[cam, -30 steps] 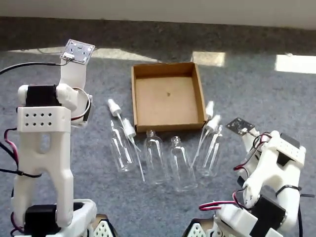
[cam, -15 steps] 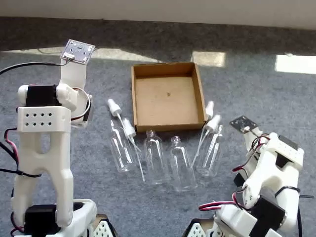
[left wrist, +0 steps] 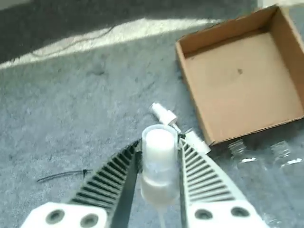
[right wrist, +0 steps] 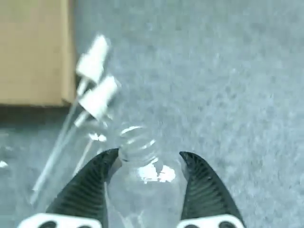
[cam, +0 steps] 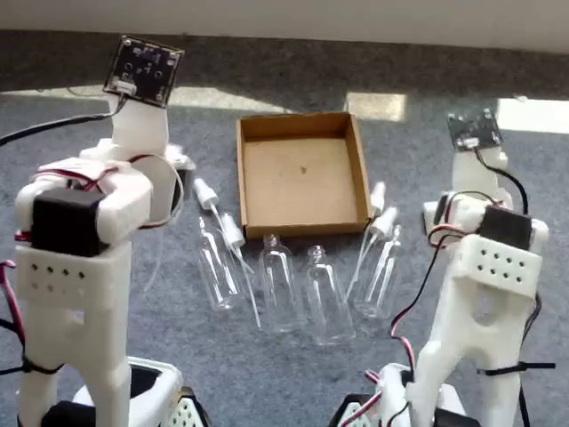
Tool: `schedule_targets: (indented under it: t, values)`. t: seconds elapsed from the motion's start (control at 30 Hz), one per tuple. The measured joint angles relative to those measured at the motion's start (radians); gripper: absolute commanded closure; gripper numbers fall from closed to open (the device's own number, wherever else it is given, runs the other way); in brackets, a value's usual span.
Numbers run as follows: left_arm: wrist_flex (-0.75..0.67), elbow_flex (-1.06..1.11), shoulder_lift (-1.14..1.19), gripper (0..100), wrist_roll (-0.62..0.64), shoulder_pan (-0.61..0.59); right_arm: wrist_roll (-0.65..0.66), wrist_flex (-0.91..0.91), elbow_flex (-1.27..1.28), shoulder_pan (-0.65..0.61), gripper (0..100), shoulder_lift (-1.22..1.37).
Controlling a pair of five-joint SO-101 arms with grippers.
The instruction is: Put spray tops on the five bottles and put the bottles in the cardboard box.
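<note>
My left gripper [left wrist: 159, 142] is shut on a white spray top [left wrist: 159, 166], held above the carpet left of the cardboard box [cam: 298, 122]; its thin tube [cam: 156, 258] hangs down. Several clear open bottles lie in a row in front of the box, among them one at the left [cam: 218, 267] and one in the middle [cam: 277, 285]. My right gripper [right wrist: 148, 154] is shut on another clear bottle [right wrist: 142, 185] [cam: 382, 267], held above the carpet. Loose spray tops lie by the box's left corner [cam: 204, 191] and right corner [cam: 378, 196].
The shallow box [left wrist: 237, 80] has nothing in it. Grey carpet [cam: 418, 160] covers the floor, with sunlit patches at the back. Both tall white arms, one at the left [cam: 76, 267] and one at the right [cam: 484, 258], stand at the front corners.
The right arm has risen from a low folded pose to stand tall, holding a bottle. The left arm has also lifted and tilted forward. The bottles and loose tops on the carpet have not moved.
</note>
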Motion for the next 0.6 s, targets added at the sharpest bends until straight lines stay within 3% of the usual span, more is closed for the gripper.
schedule_targets:
  t: [0.2, 0.4, 0.6]
  values:
    - [-0.092, -0.028, -0.094, 95, 0.052, 0.124, -0.201, -0.161, 0.032, -0.261, 99.4, -0.155]
    - [-0.381, -0.058, -0.137, 95, 0.08, 0.133, -0.241, -0.315, 0.226, -0.44, 99.4, -0.304]
    - [-0.631, -0.064, -0.137, 96, 0.235, 0.212, -0.338, -0.488, 0.446, -0.554, 99.4, -0.462]
